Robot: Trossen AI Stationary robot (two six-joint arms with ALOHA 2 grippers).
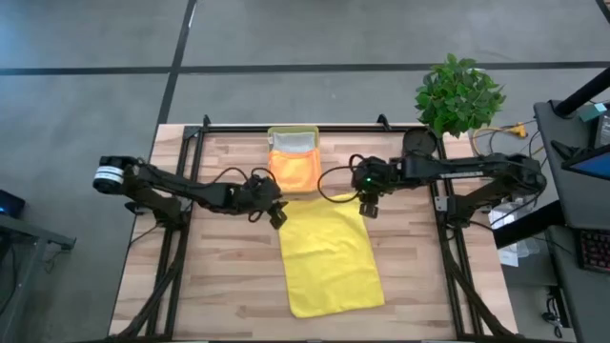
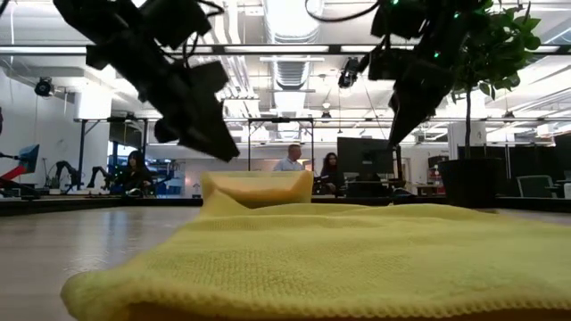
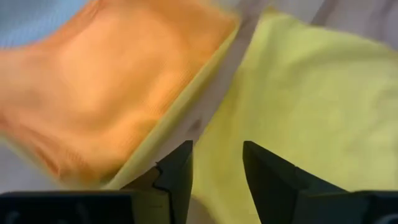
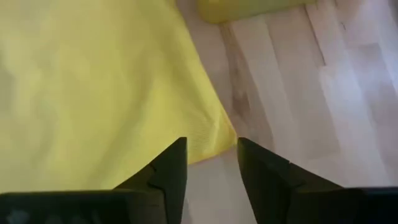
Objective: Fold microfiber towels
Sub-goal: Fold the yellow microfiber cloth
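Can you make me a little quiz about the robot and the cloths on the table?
1. Which colour is the big towel spread flat on the table?
2. True or false: the orange towel lies in the tray at the table's far edge.
3. Which part of the big towel are the left gripper and the right gripper hovering over: A) its two far corners, B) its middle, C) its two near corners?

Key:
1. Yellow.
2. True; a light grey towel sits in the tray behind it.
3. A. Both sets of jaws are open and hold nothing, one at each far corner.
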